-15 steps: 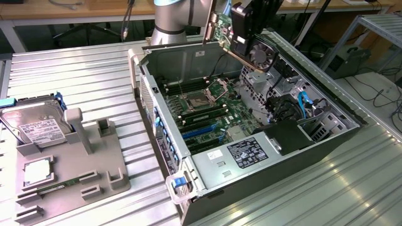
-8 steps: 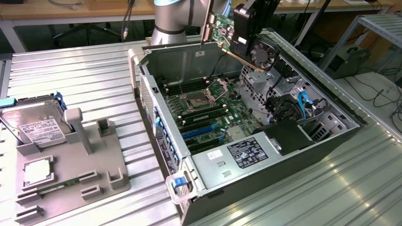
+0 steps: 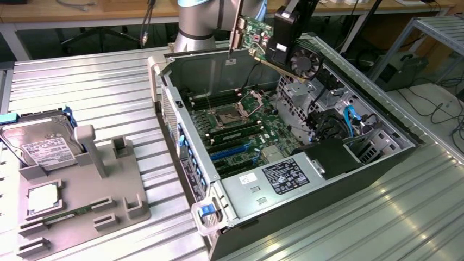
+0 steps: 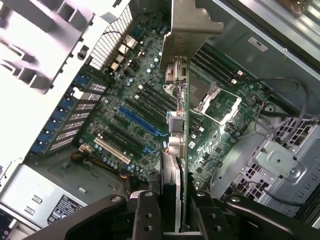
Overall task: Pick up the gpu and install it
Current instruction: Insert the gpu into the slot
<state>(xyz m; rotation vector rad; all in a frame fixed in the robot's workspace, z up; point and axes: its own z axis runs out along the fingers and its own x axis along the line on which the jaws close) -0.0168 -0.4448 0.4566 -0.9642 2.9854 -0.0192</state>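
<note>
The gpu hangs in the air over the far end of the open computer case, tilted, its green board facing the exterior view's left and its round black fan to the right. My gripper is shut on the card from above. In the wrist view the gpu is seen edge-on between my fingers, with its pale metal bracket at the far end. Below it lies the motherboard with a blue slot and black slots. The card is well clear of the board.
A grey holder tray stands on the ribbed metal table at the exterior view's left, carrying a silver hard drive, a green memory stick and a square chip. Inside the case are the power supply, cables and a drive cage.
</note>
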